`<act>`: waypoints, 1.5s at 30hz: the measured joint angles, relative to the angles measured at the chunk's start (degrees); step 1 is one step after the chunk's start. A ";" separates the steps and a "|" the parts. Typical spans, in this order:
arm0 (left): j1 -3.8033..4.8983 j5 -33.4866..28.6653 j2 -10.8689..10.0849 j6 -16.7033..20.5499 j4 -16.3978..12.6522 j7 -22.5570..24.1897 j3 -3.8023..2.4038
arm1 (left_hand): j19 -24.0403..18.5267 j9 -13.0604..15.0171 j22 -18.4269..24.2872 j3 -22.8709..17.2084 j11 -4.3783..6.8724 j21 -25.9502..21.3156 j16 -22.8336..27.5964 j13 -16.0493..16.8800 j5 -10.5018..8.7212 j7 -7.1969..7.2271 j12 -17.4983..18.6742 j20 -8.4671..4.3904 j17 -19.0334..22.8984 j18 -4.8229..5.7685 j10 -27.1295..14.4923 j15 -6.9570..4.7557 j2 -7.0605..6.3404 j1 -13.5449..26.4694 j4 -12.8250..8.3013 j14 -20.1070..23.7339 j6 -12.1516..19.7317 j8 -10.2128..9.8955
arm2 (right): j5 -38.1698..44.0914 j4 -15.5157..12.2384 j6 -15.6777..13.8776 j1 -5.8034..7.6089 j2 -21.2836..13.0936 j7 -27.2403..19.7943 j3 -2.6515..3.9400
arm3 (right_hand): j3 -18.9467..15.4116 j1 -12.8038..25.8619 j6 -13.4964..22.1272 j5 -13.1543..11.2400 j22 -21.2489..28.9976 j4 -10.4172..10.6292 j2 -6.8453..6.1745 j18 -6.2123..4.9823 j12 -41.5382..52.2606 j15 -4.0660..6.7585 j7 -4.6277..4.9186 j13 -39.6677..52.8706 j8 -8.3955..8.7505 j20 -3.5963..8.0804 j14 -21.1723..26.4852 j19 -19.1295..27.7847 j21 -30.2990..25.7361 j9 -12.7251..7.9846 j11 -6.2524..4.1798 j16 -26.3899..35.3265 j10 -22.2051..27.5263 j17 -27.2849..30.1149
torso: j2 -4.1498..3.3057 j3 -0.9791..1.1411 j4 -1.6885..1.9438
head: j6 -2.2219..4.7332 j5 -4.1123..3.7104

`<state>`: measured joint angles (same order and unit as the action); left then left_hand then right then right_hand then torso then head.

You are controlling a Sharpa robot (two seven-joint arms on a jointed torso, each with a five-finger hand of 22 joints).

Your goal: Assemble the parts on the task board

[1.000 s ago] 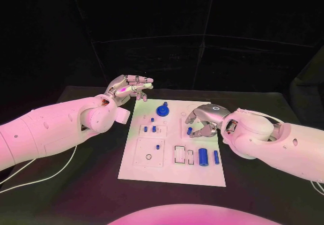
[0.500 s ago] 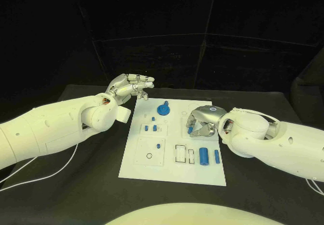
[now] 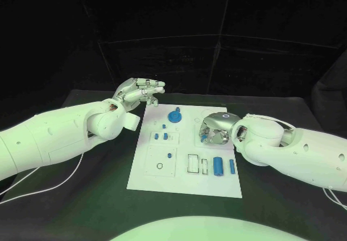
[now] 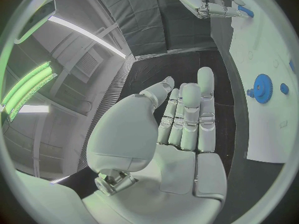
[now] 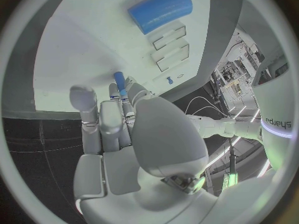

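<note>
The white task board lies in the middle of the black table. My right hand hovers over the board's right middle and is closing its thumb and fingers on a small blue peg, not yet held. A thick blue cylinder and a thin blue peg lie nearer me on the board. A blue gear sits at the far end. My left hand is raised beyond the board's far left corner, fingers straight, holding nothing.
Small blue pieces stand in the board's left blocks, and a dark ring lies in the near left square. White rectangular slots lie beside the cylinder. A white cable trails over the table's left side.
My right hand has drawn its fingers in and shifted slightly over the board's right middle. My left hand has stayed almost where it was.
</note>
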<state>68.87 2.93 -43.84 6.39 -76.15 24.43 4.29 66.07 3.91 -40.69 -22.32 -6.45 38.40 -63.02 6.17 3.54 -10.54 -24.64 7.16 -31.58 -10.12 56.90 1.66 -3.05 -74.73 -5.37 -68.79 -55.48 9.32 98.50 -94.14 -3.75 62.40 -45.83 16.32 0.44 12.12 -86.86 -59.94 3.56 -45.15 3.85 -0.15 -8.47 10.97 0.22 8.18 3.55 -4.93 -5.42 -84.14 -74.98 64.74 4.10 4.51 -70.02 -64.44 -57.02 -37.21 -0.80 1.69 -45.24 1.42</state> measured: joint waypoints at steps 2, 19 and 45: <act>0.00 0.00 0.00 0.00 0.02 -0.01 0.00 | 0.00 0.00 0.00 0.00 0.00 -0.03 0.00 0.00 0.00 0.00 0.00 0.00 0.00 0.00 0.00 0.00 0.00 0.00 0.00 0.00 0.00 0.00 | 0.20 0.15 0.00 0.00 0.19 0.00 0.01 | 1.08 -0.01 -0.37 -0.15 -0.30 -0.26 0.01 0.00 -0.58 0.00 0.13 -0.03 0.01 0.00 0.00 0.00 0.24 -0.02 -0.23 0.00 -0.39 -0.12 | 0.00 0.00 -0.01 | -0.05 -0.01; 0.00 -0.01 -0.07 -0.03 0.08 -0.09 0.00 | 0.00 0.01 -0.01 0.00 0.00 -0.23 0.00 0.00 0.00 0.00 0.00 0.00 -0.01 0.00 0.00 0.00 0.00 0.00 0.00 0.00 0.00 0.00 | 1.80 -3.53 -4.38 -0.04 -1.96 -0.52 -0.02 | 8.65 1.73 -2.58 -0.56 -3.12 -1.28 -1.74 0.94 -3.23 0.20 0.14 0.08 0.33 0.31 0.21 -0.71 2.21 -0.08 -0.31 -1.08 -3.54 -0.71 | 0.09 -0.03 -0.01 | -0.16 0.20; -0.01 -0.02 0.38 -0.04 0.06 -0.13 0.02 | 0.00 0.01 0.03 0.00 0.00 -0.22 0.00 0.00 0.00 0.00 0.00 0.00 0.03 0.01 0.00 0.00 0.00 0.00 0.00 0.00 0.00 0.00 | -0.32 -5.76 -10.72 -0.81 6.71 -7.14 0.75 | 12.38 2.58 -2.77 0.93 -3.64 -2.43 -3.03 0.92 -4.66 0.20 0.30 0.04 0.72 0.31 0.21 -0.70 2.88 -0.07 -0.21 -1.52 -4.25 -1.01 | 0.02 -0.13 0.16 | -0.94 2.66</act>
<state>68.86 2.92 -43.45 6.35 -76.09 24.29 4.30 66.07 3.92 -40.66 -22.32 -6.45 38.17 -63.02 6.16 3.54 -10.54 -24.64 7.16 -31.55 -10.11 56.91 1.66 -3.05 -74.73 -5.37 -68.79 -55.48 9.32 98.19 -99.90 -14.47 61.59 -39.12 9.18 1.19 24.50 -84.27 -62.72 4.50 -48.78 1.42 -3.18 -7.56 6.31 0.42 8.48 3.59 -4.20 -5.11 -83.94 -75.68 67.62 4.03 4.31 -71.55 -68.69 -58.02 -37.19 -0.93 1.85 -46.19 4.09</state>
